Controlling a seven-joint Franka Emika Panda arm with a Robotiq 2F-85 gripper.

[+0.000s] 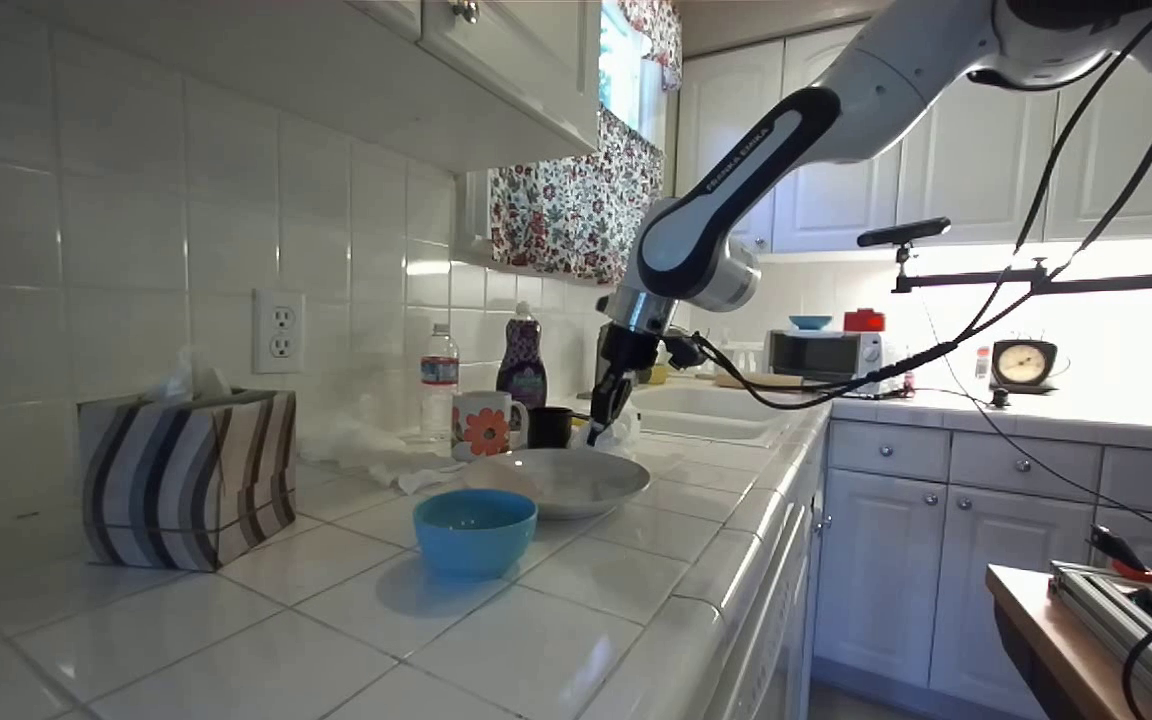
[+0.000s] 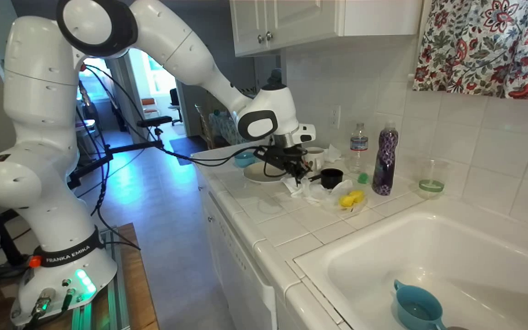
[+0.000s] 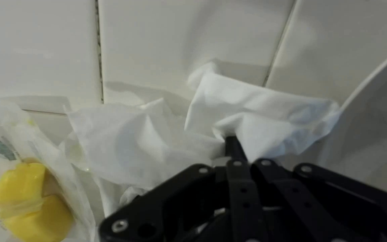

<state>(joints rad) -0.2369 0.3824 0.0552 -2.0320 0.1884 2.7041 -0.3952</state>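
One gripper (image 3: 236, 148) pinches white tissue (image 3: 257, 111); an exterior view alone shows the blue cup (image 2: 417, 305).

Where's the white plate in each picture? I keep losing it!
In an exterior view: just below the middle, the white plate sits behind the blue bowl.
In an exterior view: the white plate is near the middle, with the blue bowl just beyond it.
In the wrist view: only part of the white plate shows, cut off by the right edge.
Landmark they all share: the black gripper.
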